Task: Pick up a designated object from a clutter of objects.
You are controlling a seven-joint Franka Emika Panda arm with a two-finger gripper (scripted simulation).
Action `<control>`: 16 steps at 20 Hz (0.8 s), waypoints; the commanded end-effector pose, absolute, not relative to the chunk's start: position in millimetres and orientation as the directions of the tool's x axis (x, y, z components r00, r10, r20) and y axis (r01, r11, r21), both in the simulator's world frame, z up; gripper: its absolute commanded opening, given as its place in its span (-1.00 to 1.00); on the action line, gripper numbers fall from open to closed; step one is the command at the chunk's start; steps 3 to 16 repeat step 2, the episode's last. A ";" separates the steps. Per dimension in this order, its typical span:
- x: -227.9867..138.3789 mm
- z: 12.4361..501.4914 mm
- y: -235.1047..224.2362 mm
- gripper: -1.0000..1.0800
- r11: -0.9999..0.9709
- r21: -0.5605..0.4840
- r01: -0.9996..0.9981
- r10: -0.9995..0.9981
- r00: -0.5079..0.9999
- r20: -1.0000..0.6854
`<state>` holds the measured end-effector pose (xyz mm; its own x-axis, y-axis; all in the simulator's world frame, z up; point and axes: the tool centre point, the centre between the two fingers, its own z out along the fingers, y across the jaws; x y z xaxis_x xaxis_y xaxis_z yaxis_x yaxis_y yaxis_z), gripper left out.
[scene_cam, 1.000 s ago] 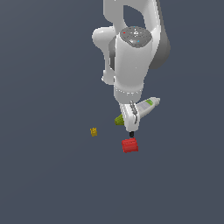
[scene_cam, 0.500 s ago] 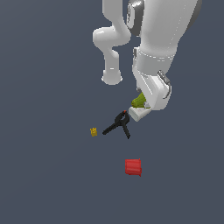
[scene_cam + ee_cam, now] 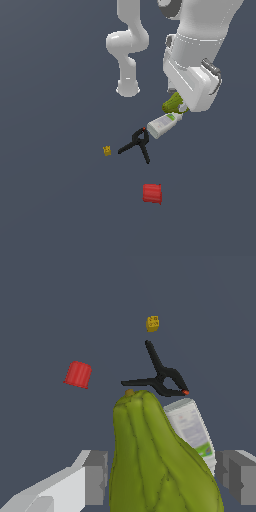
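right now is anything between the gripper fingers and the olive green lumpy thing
Nothing visible does. In the wrist view the olive lump is held between the two fingers, with no clear gaps on either side. The white bottle lies apart from it, on the floor, not in the fingers' closing path.

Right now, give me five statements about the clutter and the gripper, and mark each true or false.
1. The gripper has a finger on either side of the olive-green lump. True.
2. The red cup touches the black spring clamp. False: bare floor separates them.
3. The white bottle lies on its side on the floor. True.
4. The tiny yellow piece is inside the red cup. False: it sits alone on the floor, on the exterior view's left of the clamp.
5. The clamp is clipped onto the lump. False: it lies on the floor, its red-tipped end near the bottle.
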<state>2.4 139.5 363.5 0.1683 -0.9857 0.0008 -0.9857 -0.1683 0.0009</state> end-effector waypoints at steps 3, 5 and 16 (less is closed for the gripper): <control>2.7 367.6 141.8 -1.00 -0.168 0.000 -0.986 -0.986 0.168 0.000; 2.7 367.6 141.8 -1.00 -0.168 0.000 -0.986 -0.986 0.168 0.000; 2.7 367.6 141.8 -1.00 -0.168 0.000 -0.986 -0.986 0.168 0.000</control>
